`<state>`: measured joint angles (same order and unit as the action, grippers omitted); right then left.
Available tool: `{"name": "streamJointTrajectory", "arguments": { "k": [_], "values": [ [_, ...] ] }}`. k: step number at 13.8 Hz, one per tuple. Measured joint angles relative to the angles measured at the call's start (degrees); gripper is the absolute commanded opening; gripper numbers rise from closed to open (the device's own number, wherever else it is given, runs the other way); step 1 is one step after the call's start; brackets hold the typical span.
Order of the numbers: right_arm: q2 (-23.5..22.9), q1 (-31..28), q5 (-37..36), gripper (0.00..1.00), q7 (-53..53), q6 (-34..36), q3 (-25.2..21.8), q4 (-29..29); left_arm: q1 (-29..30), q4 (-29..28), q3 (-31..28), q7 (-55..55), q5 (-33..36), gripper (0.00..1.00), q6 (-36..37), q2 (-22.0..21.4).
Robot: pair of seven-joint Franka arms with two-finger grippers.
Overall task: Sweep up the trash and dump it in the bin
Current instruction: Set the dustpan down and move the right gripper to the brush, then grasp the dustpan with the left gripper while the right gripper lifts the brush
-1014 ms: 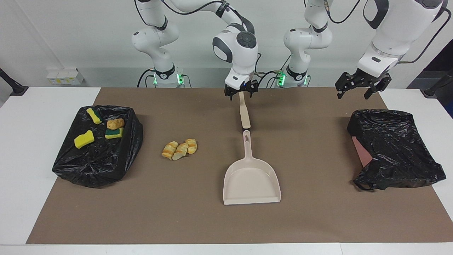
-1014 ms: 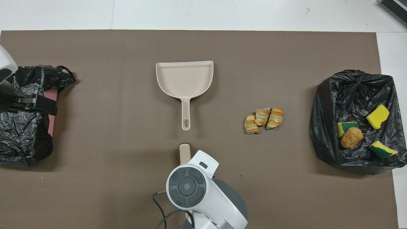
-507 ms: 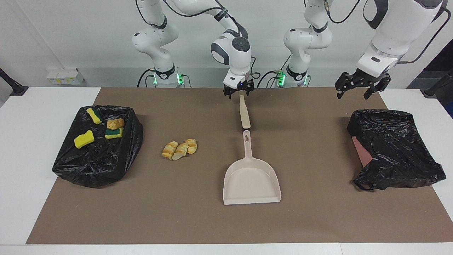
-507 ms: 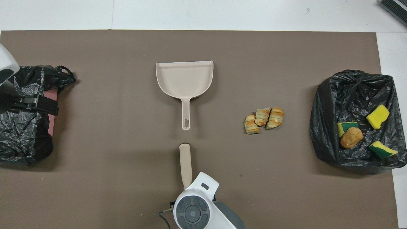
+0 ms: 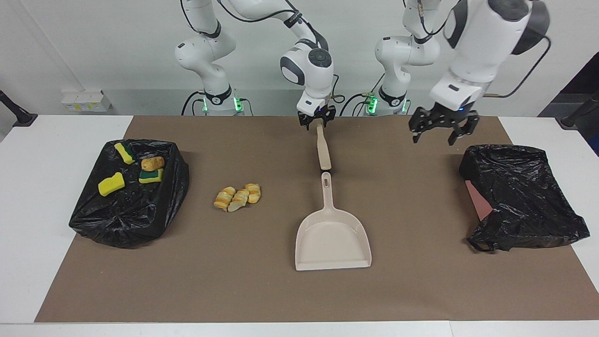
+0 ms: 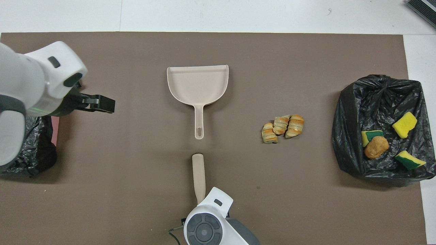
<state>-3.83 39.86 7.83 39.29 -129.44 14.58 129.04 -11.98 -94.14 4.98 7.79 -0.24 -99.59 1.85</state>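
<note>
Right tool (image 5: 317, 123): low over the robots' end of the brush (image 5: 322, 148), at the middle of the bench; fingers spread to either side of that end, and I cannot tell whether they touch it. In the overhead view the arm's wrist covers it.
Left tool (image 5: 439, 132): up in the air over the brown mat (image 5: 262, 285), beside the bag at the left arm's end; fingers spread, nothing between them. Overhead it shows as a dark block (image 6: 98, 103) over bare mat.
Brush: beige, lying flat on the mat, lengthwise in line with the dustpan handle, nearer to the robots than the dustpan; a small gap between the two.
Dustpan (image 5: 332, 234): beige, flat on the mat at the middle, handle toward the robots, open mouth away from them; nothing in the pan.
Bread pieces (image 5: 237, 197): three golden-brown striped pieces in a tight touching cluster on the mat, between the dustpan and the bag at the right arm's end.
Bag at the right arm's end (image 5: 128, 206): black, open on top; on it lie a plain yellow sponge (image 5: 111, 184), two green-backed sponges (image 5: 150, 176) and a brown potato-like lump (image 5: 153, 163). The lump touches one green-backed sponge.
Bag at the left arm's end (image 5: 524, 196): black, crumpled, over something pink that shows at its edge.
Bench (image 5: 42, 154): white, the mat covering most of it.
</note>
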Motion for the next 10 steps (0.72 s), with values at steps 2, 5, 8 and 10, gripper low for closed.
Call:
{"name": "streamJointTrajectory", "arguments": {
  "k": [2,5,8,10],
  "values": [
    [0.0,0.0,0.02,0.0,0.0,-0.01,-0.03,-0.08,-2.78,-0.5,0.01,2.02,0.0,1.0,-2.81,2.14],
    [-0.02,-0.05,0.04,0.0,0.0,0.01,-0.23,-0.15,-6.63,-0.8,0.07,7.87,0.0,1.0,-8.15,6.85],
    [0.72,-1.72,-0.02,0.0,-0.34,2.14,-0.39,-0.57,-10.61,-0.76,0.09,12.96,0.06,1.0,-14.02,12.67],
    [3.12,-4.66,-0.05,0.0,-2.47,6.06,-0.49,-1.0,-12.09,-0.71,0.08,14.23,0.06,1.0,-16.99,15.07]
  ]
}}
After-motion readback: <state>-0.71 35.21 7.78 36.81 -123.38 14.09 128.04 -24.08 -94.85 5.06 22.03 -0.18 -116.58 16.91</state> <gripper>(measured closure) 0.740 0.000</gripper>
